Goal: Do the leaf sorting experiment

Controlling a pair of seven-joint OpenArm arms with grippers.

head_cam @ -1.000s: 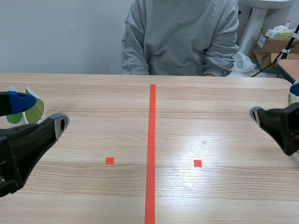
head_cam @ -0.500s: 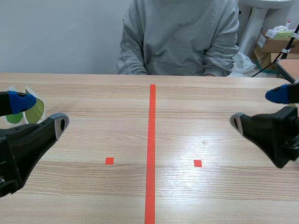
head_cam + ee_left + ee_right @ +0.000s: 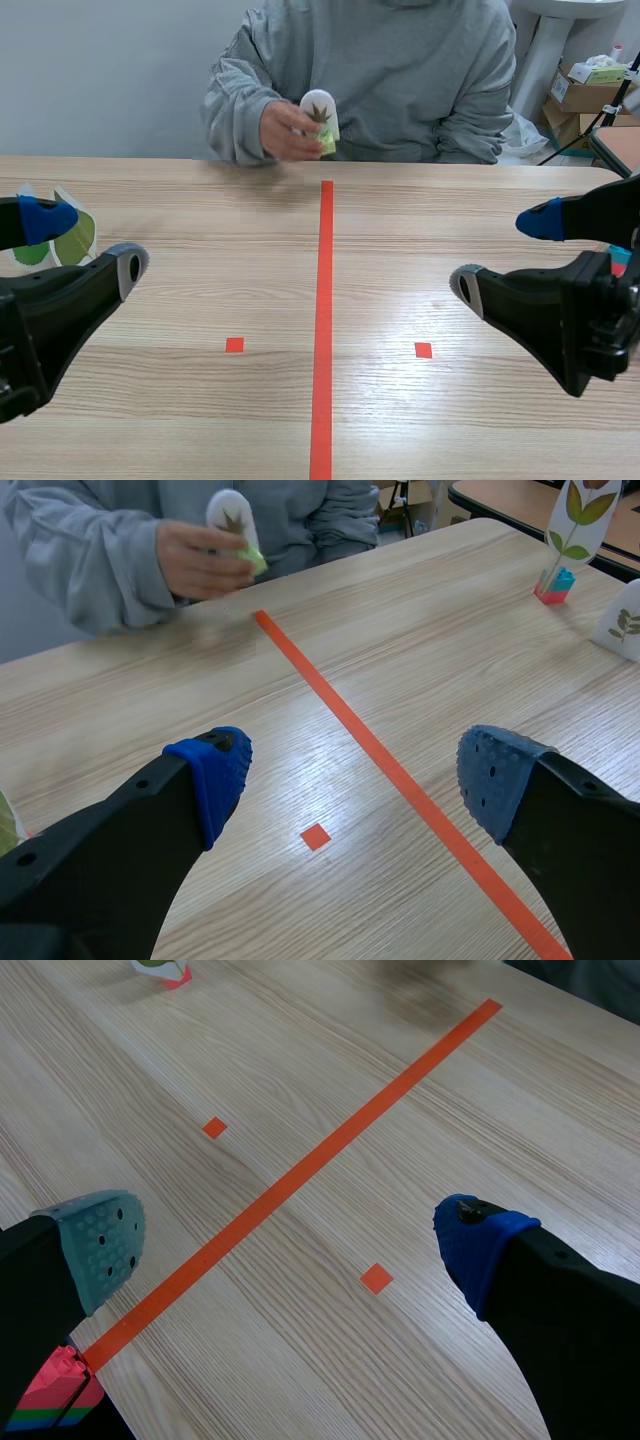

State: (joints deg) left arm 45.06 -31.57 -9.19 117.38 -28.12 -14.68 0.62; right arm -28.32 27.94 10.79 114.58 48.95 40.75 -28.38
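Currently right jaws gape wide, left part open, w/ nothing held; leaf card [image 3: 320, 108] in the person's hand [image 3: 283, 130] looks light, thin, prob. slick (pinch its green base [image 3: 328, 143]).

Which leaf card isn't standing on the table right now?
The white card in the person's hand, held up over the table's far edge. The green-leaf card and tall stemmed card stand on it.

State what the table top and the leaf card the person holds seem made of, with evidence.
Table top: wood or wood-look laminate, smooth and slightly glossy; grain lines and light glare. Leaf card: probably stiff paper or laminated card; thin, white, printed leaf.
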